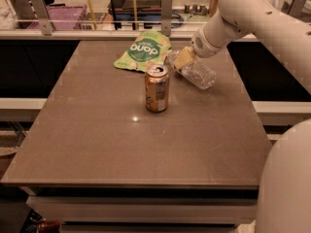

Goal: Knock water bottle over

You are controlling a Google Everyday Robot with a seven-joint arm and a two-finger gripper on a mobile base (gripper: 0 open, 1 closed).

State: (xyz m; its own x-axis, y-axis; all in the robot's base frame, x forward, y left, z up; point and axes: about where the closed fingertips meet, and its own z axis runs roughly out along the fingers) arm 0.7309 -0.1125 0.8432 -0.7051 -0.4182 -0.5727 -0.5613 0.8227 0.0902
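Your water bottle (198, 73) lies on its side on the table (121, 149), in the far right part of the top. Its ribbed clear body points toward the right front, and its neck end points back and left, where it is partly hidden. You cannot tell from here whether any water is in it.

Your gripper (184, 59) is right at that neck end. It shows as a tan wedge at the tip of the white arm (243, 13), which reaches in from the upper right. It overlaps the upper part of the bottle and seems to touch it. You cannot tell how far it is open, or whether it has hold of the bottle or only rests against it.

Just left of the bottle and a little nearer to you, a soda can (156, 88) stands upright, apart from the bottle. Its top faces the camera, but what is inside does not show.

Behind the can, a green snack bag (143, 51) lies flat near the far edge of the table, close to the left of the gripper.
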